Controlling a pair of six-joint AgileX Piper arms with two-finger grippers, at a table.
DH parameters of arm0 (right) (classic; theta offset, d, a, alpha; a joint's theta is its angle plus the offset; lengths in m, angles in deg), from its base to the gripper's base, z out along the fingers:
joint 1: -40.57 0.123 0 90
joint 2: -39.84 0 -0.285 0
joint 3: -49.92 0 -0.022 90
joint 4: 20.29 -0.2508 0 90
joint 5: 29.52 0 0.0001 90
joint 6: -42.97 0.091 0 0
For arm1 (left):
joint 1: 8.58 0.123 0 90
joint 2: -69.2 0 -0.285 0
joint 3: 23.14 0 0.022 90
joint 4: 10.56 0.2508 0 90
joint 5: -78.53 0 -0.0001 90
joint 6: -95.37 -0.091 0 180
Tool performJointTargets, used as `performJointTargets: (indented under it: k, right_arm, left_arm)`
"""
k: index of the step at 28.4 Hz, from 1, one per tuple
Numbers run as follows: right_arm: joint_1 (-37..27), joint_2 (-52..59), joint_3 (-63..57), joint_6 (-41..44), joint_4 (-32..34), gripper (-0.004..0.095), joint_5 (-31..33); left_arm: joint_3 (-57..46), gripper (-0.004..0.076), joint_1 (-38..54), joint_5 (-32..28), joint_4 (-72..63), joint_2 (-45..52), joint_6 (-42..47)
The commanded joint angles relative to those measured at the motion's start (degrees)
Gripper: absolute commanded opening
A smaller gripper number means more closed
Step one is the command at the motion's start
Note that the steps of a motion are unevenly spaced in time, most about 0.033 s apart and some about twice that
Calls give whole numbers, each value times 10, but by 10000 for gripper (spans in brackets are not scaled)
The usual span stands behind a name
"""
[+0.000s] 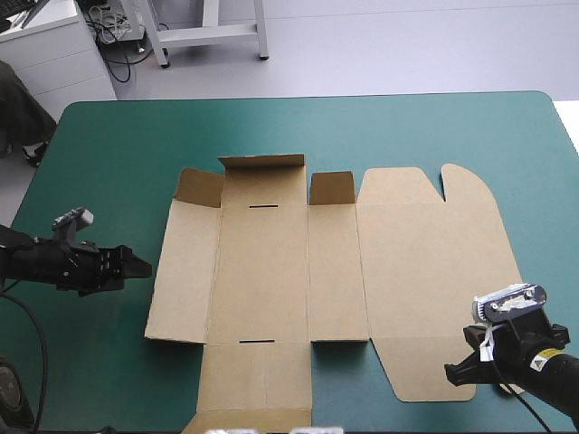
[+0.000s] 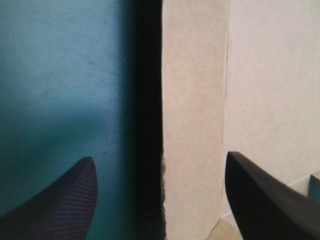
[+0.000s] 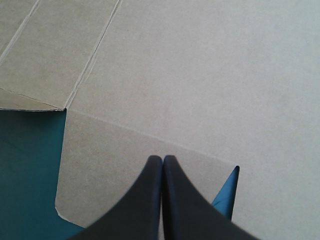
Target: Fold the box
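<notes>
The brown box (image 1: 271, 262) lies as an opened sheet in the middle of the teal-green table (image 1: 109, 154). Its small far flaps (image 1: 262, 163) tilt up a little, and its left side panel (image 1: 185, 271) is slightly raised. My left gripper (image 1: 145, 267) sits low just left of that panel. In the left wrist view this gripper (image 2: 160, 200) is open, with the panel's edge (image 2: 192, 125) straight ahead between its fingers. My right gripper (image 1: 455, 371) is at the near right flap (image 1: 421, 366). In the right wrist view it (image 3: 162, 160) is shut, tips over that flap (image 3: 110, 160), nothing between them.
Another flap of the box (image 1: 253, 389) reaches to the table's near edge. A broad band of teal-green cover runs between the box and the far edge (image 1: 298, 96), and more lies left of the box behind my left arm.
</notes>
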Motion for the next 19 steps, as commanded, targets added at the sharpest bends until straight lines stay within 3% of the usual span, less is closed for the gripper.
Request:
performJointTargets:
  k: [1,10,19]
  right_arm:
    - [-4,-2,13,-5,-12,-23,-29]
    - [-4,-2,13,-7,-12,-23,-29]
    - [-4,-2,13,-7,-12,-23,-29]
  left_arm:
    - [-39,523,-1,40,-78,-1,-56]
    - [-138,523,-16,-6,-112,-9,-127]
    - [-145,523,-75,-37,-122,-9,-140]
